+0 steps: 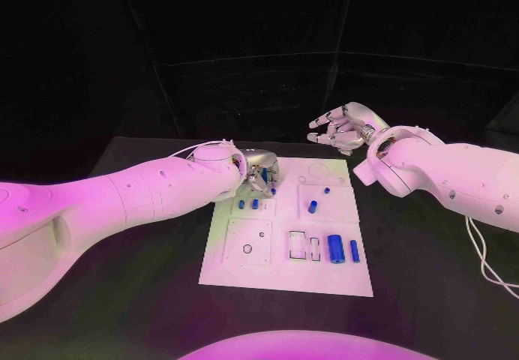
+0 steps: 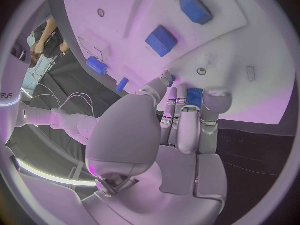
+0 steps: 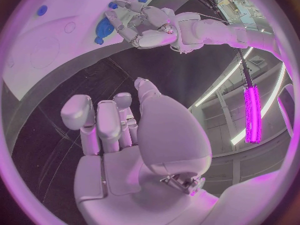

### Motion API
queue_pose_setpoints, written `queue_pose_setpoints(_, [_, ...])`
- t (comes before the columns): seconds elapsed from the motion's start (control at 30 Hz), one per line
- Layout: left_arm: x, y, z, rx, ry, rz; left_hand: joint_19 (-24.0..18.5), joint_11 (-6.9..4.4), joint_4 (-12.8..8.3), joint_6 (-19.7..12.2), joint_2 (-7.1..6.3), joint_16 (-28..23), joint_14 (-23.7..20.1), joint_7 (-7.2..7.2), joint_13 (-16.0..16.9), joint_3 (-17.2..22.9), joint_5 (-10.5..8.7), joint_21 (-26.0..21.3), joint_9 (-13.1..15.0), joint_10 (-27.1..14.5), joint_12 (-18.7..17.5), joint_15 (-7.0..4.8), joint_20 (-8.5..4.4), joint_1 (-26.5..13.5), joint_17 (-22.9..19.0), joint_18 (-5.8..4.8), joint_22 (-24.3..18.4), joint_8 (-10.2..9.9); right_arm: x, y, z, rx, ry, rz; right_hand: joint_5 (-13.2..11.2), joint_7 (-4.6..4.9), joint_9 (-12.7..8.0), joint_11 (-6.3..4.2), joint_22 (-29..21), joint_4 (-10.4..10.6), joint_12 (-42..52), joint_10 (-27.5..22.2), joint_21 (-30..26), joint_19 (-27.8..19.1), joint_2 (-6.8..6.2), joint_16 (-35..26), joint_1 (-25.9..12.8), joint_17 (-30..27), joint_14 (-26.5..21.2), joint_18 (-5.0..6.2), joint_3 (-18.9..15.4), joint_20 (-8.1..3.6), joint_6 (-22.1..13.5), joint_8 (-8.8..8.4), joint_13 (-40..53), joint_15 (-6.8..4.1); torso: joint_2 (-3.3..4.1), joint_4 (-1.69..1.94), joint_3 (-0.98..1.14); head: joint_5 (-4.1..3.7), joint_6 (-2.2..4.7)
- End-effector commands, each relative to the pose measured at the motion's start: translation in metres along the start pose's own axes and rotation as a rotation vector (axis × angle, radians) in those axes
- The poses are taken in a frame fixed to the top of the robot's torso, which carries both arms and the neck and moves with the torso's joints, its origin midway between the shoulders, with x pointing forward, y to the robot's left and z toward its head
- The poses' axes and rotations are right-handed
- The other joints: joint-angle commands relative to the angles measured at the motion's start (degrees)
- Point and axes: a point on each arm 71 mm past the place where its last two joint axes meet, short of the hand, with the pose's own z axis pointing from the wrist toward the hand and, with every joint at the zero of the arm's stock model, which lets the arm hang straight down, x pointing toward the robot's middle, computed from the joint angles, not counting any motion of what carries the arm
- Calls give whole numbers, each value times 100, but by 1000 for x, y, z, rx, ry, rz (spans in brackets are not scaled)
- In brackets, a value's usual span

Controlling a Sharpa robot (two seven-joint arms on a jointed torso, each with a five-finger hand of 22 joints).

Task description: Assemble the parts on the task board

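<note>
Left hand point(image 1: 255, 171): over the far-left part of the task board point(image 1: 283, 279), fingertips parted around a small blue part point(image 2: 194, 95). Right hand point(image 1: 344, 126): raised beyond the board's far edge, fingers loosely curled, holding nothing. Further blue parts point(image 1: 335, 248) lie on the white board. Board rests on black bench point(image 1: 433, 262); dark backdrop behind.

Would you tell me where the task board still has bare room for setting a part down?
The task board is bare along its near edge, below the blue cylinders. Its far-left corner is crowded: the left hand hovers over small blue parts there.
</note>
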Motion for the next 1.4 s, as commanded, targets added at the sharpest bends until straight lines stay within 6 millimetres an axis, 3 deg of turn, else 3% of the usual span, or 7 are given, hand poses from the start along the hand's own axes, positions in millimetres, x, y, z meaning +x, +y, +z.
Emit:
queue_pose_setpoints(0.03, [1, 2, 0, -19, 27, 18, 52, -9, -48, 68, 74, 43, 100, -8, -24, 39, -3, 53, -15, 76, 4, -41, -17, -4, 2, -60, 51, -37, 0, 2, 1, -7, 0, -1, 21, -32, 0, -2, -5, -28, -22, -22, -34, -36, -9, -34, 52, -6, 58, 68, -16, -18, -2, 37, -3, -35, -1, 2, 3, -4, -6])
queue_pose_setpoints(0.2, [2, 1, 1, -15, 33, 19, 123, -74, -113, 267, 154, 54, 127, -80, -91, 189, -4, 204, -29, 289, -21, -95, -53, 33, -10, -93, 219, -26, 0, 2, 1, -8, 2, 0, 21, -32, 0, -2, -5, -28, -22, -22, -34, -36, -9, -34, 52, -6, 58, 68, -16, -18, -2, 37, -3, -35, 0, -2, 3, -8, -14])
queue_pose_setpoints(0.43, [2, -1, 1, -5, 36, 19, 156, -92, -143, 324, 133, 36, 138, -92, -172, 267, -10, 260, -61, 388, -124, -111, -80, -27, -56, -106, 288, -91, 1, 2, 1, -7, 4, 0, 21, -32, 0, -2, -5, -28, -22, -22, -34, -36, -9, -34, 52, -6, 58, 68, -16, -18, -2, 37, -3, -35, -1, 0, -2, -6, -24])
queue_pose_setpoints(0.77, [4, -1, 1, -12, 50, 19, 191, -70, -232, 287, -65, -36, 126, -76, -304, 271, -29, 323, -137, 430, -348, -105, -86, -151, -213, -127, 377, -278, 1, 3, 1, -9, 4, 0, 87, -30, -1, -1, 1, -38, -19, -25, -34, -29, 16, -31, 95, 7, 62, 67, -13, -21, -8, 39, -10, -36, -4, 4, 1, -12, -30])
queue_pose_setpoints(1.03, [4, -2, 1, -13, 47, 18, 200, -46, -296, 35, -140, -64, 126, -39, -328, 247, -30, 321, -212, 393, -525, -88, -73, -219, -286, -130, 396, -559, 1, 3, 2, -9, 6, 0, 121, -30, -1, -2, -2, -39, -21, -29, -37, -29, 21, -36, 105, 4, 62, 67, -13, -21, -9, 40, -16, -36, 0, 0, 1, -7, -31])
queue_pose_setpoints(1.4, [5, -6, 3, 1, 47, 18, 219, -50, -289, 212, -18, -48, 138, -50, -320, 302, -26, 344, -181, 474, -570, -90, -69, -242, -279, -136, 432, -545, 2, 3, 2, -8, 10, 1, 137, -30, -1, -2, 1, -38, -22, -30, -36, -27, 26, -34, 110, 8, 63, 66, -13, -21, -9, 41, -20, -36, 0, -4, 3, -9, -35])
